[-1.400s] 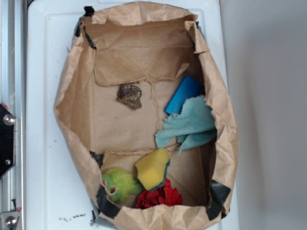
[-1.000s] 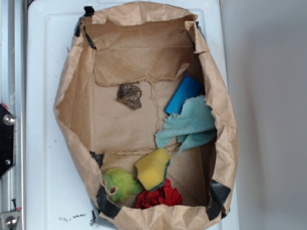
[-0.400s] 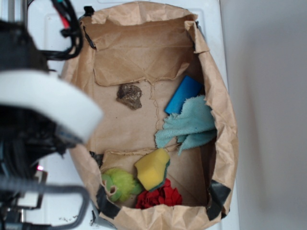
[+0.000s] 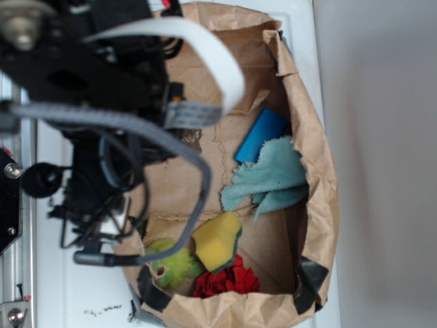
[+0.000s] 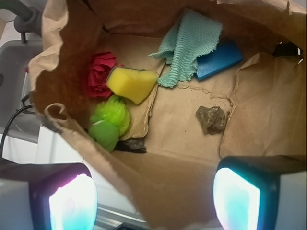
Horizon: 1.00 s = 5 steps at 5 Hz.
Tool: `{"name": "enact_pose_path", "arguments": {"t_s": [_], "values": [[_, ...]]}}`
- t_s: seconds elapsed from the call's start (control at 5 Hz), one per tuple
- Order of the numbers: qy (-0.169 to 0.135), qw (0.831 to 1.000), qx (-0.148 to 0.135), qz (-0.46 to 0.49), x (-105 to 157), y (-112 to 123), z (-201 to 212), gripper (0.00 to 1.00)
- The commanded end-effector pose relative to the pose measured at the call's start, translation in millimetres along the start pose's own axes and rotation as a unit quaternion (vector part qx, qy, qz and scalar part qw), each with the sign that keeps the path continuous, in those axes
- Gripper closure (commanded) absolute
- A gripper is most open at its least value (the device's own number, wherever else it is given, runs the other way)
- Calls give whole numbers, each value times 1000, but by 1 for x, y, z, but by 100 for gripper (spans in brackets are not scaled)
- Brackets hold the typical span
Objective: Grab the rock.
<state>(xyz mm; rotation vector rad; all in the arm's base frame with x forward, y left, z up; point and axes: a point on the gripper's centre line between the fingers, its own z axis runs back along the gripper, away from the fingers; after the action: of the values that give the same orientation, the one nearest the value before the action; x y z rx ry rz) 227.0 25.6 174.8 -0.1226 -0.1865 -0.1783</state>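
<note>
I find nothing to read in either of my views: no words, labels, brand marks, numbers or signs.

paper bag (image 5: pixel 182 158) showing creased matt brown paper | rock (image 5: pixel 211 119) looking rough, mottled, dull | sponge (image 5: pixel 132 84) showing porous yellow foam | cloth (image 5: pixel 189 43) showing teal open-weave fabric | green ball (image 5: pixel 111 120) looking fuzzy | blue block (image 5: pixel 219 60) looking smooth, matt | table (image 4: pixel 75 287) appearing smooth white
</note>
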Motion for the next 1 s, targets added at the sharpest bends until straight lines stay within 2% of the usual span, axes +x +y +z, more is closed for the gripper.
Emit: {"name": "enact_pose_path", "arguments": {"t_s": [0.0,0.2,0.4,0.8], "values": [[-6,999,29,16,24,13,-5,0],[-4,999,43,12,27,15,-20,0],[-4,999,41,-7,25,12,-33,0],[24,998,51,-3,34,25,-69,0]]}}
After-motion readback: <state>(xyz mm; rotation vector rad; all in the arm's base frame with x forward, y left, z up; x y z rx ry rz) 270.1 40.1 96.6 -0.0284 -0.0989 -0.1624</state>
